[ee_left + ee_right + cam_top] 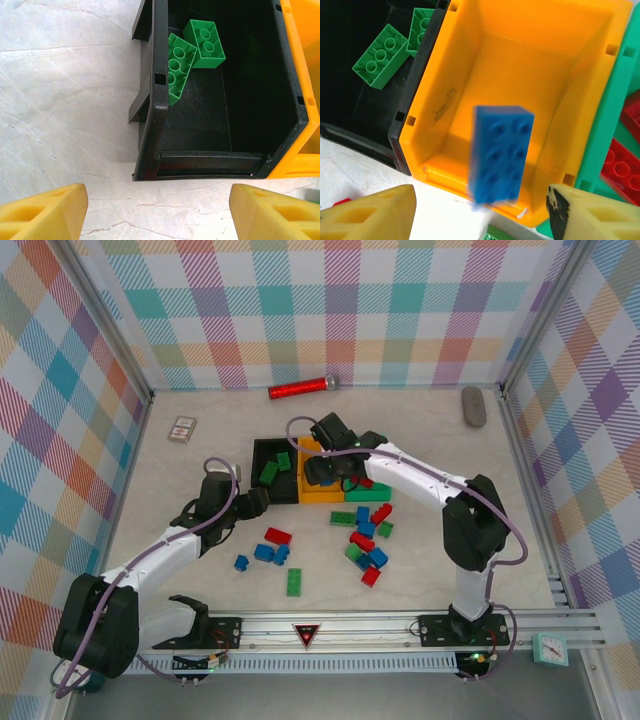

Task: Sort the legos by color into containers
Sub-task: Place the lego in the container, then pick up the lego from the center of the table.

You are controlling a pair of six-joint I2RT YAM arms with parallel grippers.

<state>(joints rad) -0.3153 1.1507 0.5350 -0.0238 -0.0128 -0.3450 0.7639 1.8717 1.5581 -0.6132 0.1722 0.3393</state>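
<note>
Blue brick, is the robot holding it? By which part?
No, nothing is held. The blue brick is loose between the right gripper's spread fingers, touching neither, over the orange bin.

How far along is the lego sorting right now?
Done: two green bricks lie in the black bin, red bricks in the green bin. In hand: a blurred blue brick hangs free inside the open right gripper above the orange bin, apparently dropping. Remaining: about a dozen loose bricks on the table.

- A blue brick (499, 152), blurred, above the orange-yellow bin (450, 65).
- The black bin (159, 100) holds two green bricks (204, 44).
- The green bin (610, 110) holds red bricks (620, 170).
- Loose legos (362, 541) lie scattered on the table (520, 520).
</note>
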